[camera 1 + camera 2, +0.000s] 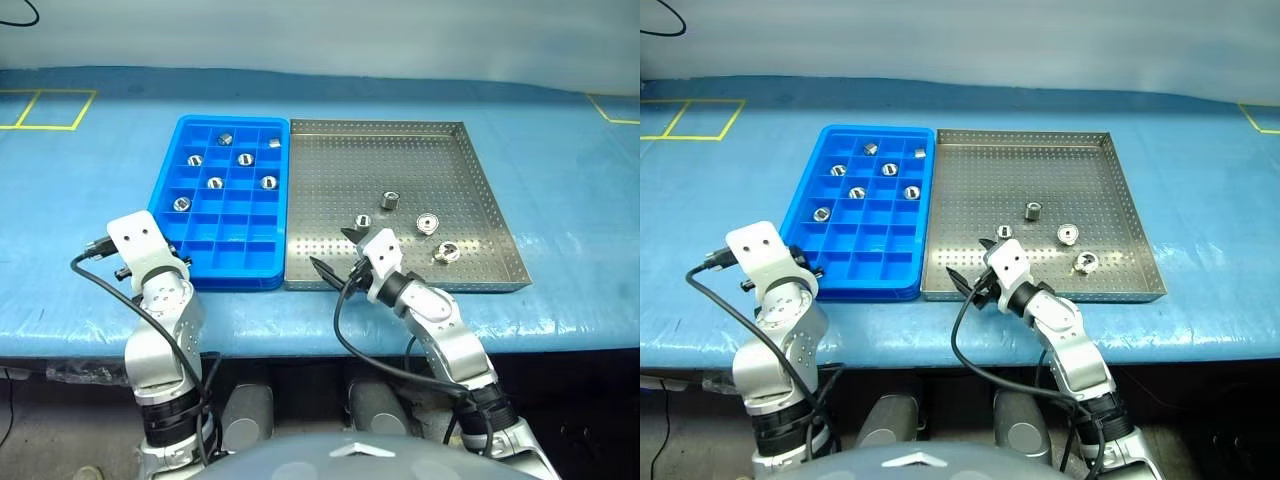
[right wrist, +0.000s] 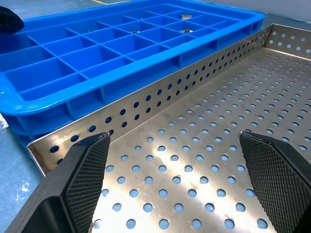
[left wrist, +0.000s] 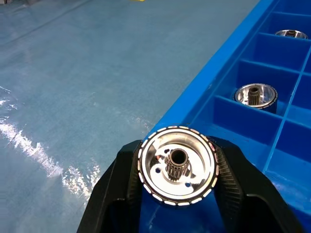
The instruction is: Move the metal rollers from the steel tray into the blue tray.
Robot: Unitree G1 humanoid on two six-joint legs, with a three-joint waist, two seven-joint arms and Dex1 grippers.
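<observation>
My left gripper point(image 3: 177, 167) clamped on one flanged roller point(image 3: 178, 166) at the blue tray's point(image 1: 175, 170) near left corner, my right gripper point(image 2: 177, 170) spread wide and empty over the steel tray's point(image 1: 480, 180) near left floor, four rollers point(image 1: 390, 200) loose there, seven in blue compartments.

Blue table cover point(image 1: 560, 150) — yellow tape outlines at far left corner point(image 1: 45, 108) and far right corner point(image 1: 612, 108).

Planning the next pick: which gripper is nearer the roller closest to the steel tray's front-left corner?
Right. The right gripper hangs open just in front of that roller; the left gripper, shut on another roller, sits at the blue tray's near left corner.
</observation>
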